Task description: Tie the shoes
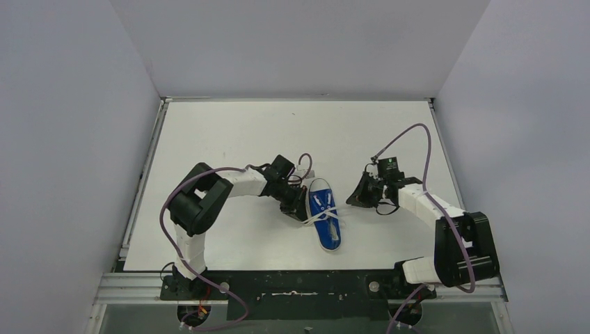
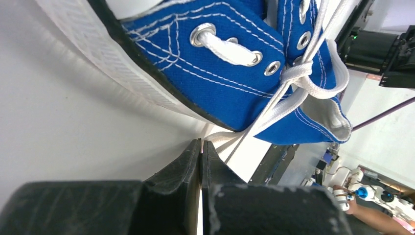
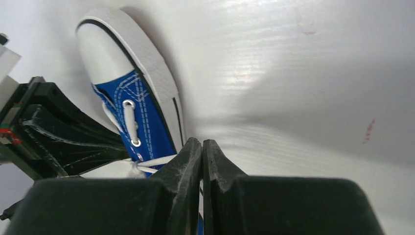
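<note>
The shoe point(image 1: 327, 235) lies sole down on the table point(image 1: 243, 132), in the near half, about midway between the left and right edges. Its long axis runs near-to-far with a slight slant. I see one shoe only: blue canvas, white sole rim, white toe cap point(image 3: 100, 54).

My left gripper point(image 1: 304, 217) sits low on the table against the shoe's left side. Its jaws are closed. In the left wrist view a strand of lace point(image 2: 274, 110) comes down off the eyelets point(image 2: 272, 67) straight into the fingertips, so I mark it as pinching the lace. In the top view that strand is taut across the shoe, from its right side over to the left gripper. The lace is crossed into a loose knot point(image 2: 296, 73) beside the upper eyelets.

My right gripper point(image 1: 351, 200) is just beside the shoe's right side; from above I can't tell if it touches. Its jaws are closed, with the fingers pressed together in the right wrist view. A strand runs from the shoe up to one finger point(image 3: 183, 161). I can't tell whether it is caught between the pads or just lying against them.

Both arms bend in from the near edge towards the shoe, one on each side. The lace ends are too thin to trace from above.
</note>
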`<action>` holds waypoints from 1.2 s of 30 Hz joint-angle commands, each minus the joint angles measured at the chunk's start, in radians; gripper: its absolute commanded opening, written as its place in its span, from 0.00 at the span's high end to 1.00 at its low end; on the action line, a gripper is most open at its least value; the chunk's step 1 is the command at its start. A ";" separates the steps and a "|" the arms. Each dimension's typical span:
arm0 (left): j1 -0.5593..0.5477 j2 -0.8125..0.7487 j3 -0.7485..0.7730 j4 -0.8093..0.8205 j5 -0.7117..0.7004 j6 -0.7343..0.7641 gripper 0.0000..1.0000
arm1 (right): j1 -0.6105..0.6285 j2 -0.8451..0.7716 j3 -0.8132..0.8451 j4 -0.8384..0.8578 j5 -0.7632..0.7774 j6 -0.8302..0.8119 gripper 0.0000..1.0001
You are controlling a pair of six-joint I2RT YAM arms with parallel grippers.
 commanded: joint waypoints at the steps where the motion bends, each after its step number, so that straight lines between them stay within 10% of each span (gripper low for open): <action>1: -0.010 -0.016 -0.038 -0.061 -0.066 0.078 1.00 | -0.052 -0.004 -0.043 0.065 0.089 -0.034 1.00; 16: -0.007 -0.117 -0.053 -0.103 -0.201 0.094 1.00 | -0.088 -0.011 0.046 -0.061 0.027 -0.144 1.00; 20: 0.000 -0.269 -0.010 -0.215 -0.322 0.079 0.57 | -0.068 -0.127 0.186 -0.318 0.085 -0.212 0.46; 25: 0.029 -0.488 0.024 -0.380 -0.410 0.068 0.46 | -0.066 -0.270 0.412 -0.630 0.214 -0.334 0.05; 31: 0.047 -0.850 0.260 -0.599 -0.530 0.041 0.15 | -0.064 -0.396 0.811 -0.925 0.336 -0.425 0.00; 36: 0.051 -0.982 0.509 -0.708 -0.610 0.033 0.11 | -0.064 -0.427 1.082 -1.058 0.347 -0.443 0.00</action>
